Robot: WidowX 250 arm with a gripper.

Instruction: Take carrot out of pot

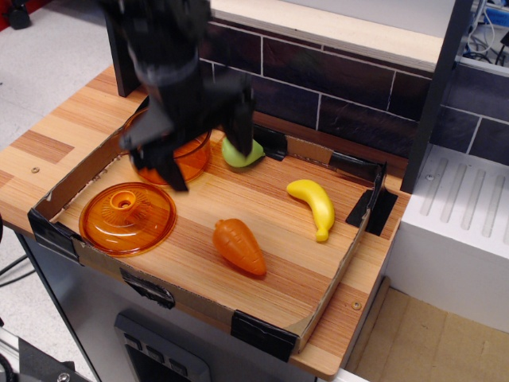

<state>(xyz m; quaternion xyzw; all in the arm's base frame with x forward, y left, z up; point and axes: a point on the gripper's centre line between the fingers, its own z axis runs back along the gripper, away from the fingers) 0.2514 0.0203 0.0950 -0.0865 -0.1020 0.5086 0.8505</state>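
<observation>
The orange toy carrot (239,247) lies on the wooden tray floor near the front middle, tip pointing right and forward. The amber pot (176,158) stands at the back left, partly hidden behind my gripper (205,147). The gripper is raised well above the tray, open and empty, its two black fingers (241,119) spread wide. It is up and to the left of the carrot, not touching it.
The flat orange lid with knob (127,217) lies at the front left. A yellow banana (313,206) lies at the right. A green object (242,153) sits at the back. Low cardboard walls (338,263) ring the tray; a dark tile wall stands behind.
</observation>
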